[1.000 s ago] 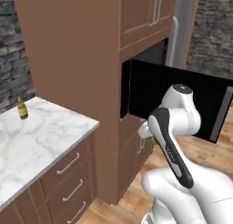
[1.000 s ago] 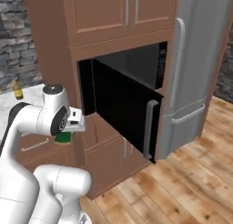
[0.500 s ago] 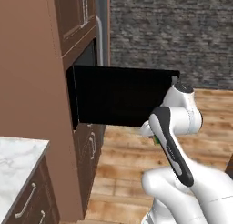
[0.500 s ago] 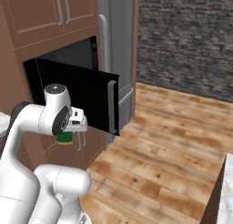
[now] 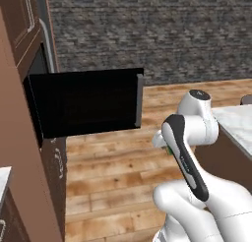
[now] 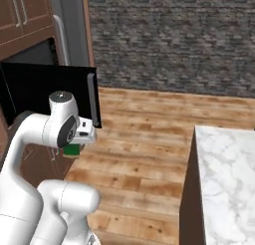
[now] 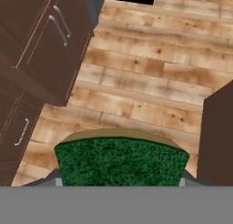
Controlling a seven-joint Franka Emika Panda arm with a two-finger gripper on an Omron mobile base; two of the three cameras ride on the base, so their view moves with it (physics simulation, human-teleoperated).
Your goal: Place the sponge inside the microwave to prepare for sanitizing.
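The green-topped sponge (image 7: pixel 120 161), its yellow underside showing along the edge, sits between my fingertips (image 7: pixel 55 176) in the hand view. My gripper (image 6: pixel 74 146) is shut on it and hangs over the wooden floor, pointing down. A sliver of the sponge (image 5: pixel 169 150) peeks from under the hand. The black microwave (image 5: pixel 83 103) has its door swung wide open, grey handle (image 5: pixel 139 101) at the free end. Its dark opening (image 6: pixel 35 52) lies left of the gripper and higher. The interior is hidden.
Brown cabinets with drawers (image 7: pixel 41 50) stand below the microwave. A grey fridge (image 6: pixel 69 25) is beside it. A marble-topped island (image 6: pixel 224 179) with a dark side rises at the right. Wooden floor (image 5: pixel 108 162) lies between them, with a stone wall behind.
The base has turned right, so the whole scene has slid left and the island has come into view. The sponge stays in the shut gripper.
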